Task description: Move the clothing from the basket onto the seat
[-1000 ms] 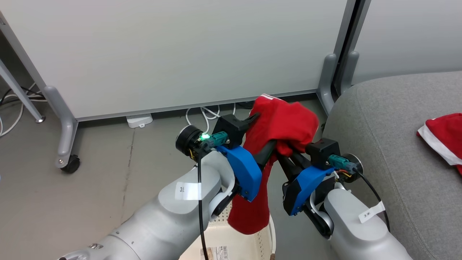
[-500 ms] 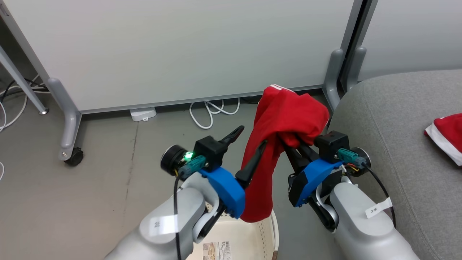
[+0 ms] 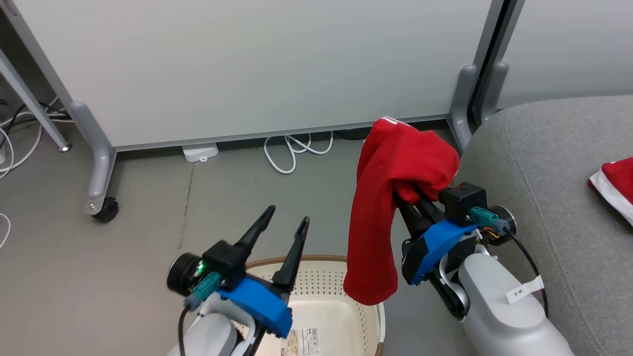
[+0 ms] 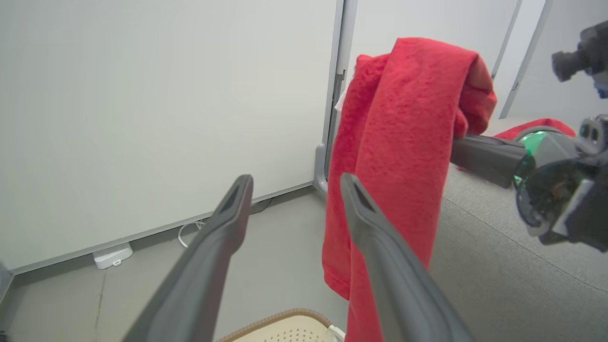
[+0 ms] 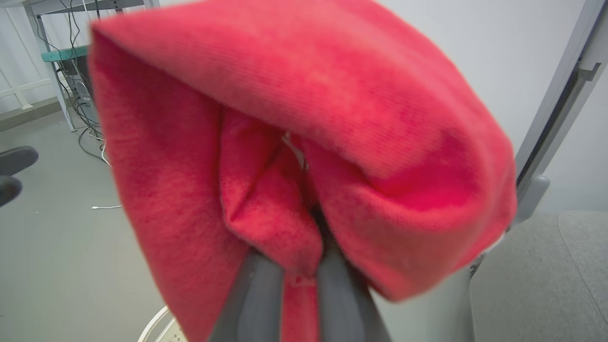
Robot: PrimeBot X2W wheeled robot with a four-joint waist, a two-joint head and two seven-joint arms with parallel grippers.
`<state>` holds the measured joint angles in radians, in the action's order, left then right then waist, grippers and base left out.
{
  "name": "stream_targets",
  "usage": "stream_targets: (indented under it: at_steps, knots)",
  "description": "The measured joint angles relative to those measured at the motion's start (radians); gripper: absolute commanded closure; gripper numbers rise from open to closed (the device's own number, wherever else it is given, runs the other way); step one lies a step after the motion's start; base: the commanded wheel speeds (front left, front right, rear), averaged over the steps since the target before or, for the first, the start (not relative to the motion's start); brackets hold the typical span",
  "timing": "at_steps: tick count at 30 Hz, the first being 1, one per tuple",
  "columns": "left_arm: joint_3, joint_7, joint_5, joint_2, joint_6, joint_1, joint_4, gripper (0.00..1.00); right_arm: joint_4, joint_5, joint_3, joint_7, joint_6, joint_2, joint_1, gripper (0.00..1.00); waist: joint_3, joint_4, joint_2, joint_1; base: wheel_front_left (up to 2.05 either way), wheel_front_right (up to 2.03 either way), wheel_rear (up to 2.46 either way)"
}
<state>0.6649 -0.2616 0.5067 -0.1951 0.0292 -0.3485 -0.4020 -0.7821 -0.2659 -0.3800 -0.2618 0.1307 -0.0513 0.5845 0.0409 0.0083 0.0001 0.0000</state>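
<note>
A red garment (image 3: pixel 395 163) with a white stripe at its top hangs from my right gripper (image 3: pixel 403 198), which is shut on it, above the basket's right side and just left of the grey seat (image 3: pixel 544 163). In the right wrist view the garment (image 5: pixel 304 118) folds over the right gripper (image 5: pixel 294 270). My left gripper (image 3: pixel 287 216) stands open and holds nothing, over the cream basket (image 3: pixel 316 258). In the left wrist view the left gripper (image 4: pixel 295 183) points past the hanging garment (image 4: pixel 408 133). A second red garment (image 3: pixel 613 185) with white trim lies on the seat.
White partition panels stand behind on grey feet (image 3: pixel 462 99), one with a castor (image 3: pixel 104 210). A white power strip (image 3: pixel 200 152) and looped cables (image 3: pixel 292 151) lie on the grey floor along the panel. The basket's bottom shows a label (image 3: pixel 301 341).
My left gripper has moved away from the garment, back and left, over the basket. The right gripper still holds the garment up. The camera has shifted slightly.
</note>
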Motion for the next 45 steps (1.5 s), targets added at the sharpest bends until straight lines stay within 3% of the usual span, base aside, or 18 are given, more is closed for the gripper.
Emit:
stream_targets:
  at_steps: [12,28,45]
  knots:
    - [-0.200,0.000,-0.156,0.019,0.061,0.174,0.092,0.00,0.014,0.010,0.016,0.001,0.000,0.000,-0.033,1.00,-0.012,0.012,0.0000,0.0000,0.00,0.00,0.00]
    - [-0.291,0.000,-0.226,0.070,0.095,0.230,0.096,0.00,0.030,0.010,0.017,0.009,0.000,0.000,-0.041,1.00,-0.011,-0.004,0.0000,0.0000,0.00,0.00,0.00]
    - [-0.291,0.000,-0.218,0.075,0.100,0.218,0.103,0.00,0.044,0.011,0.041,0.008,0.000,0.000,-0.034,1.00,0.019,-0.179,0.0000,0.0000,0.00,0.00,0.00]
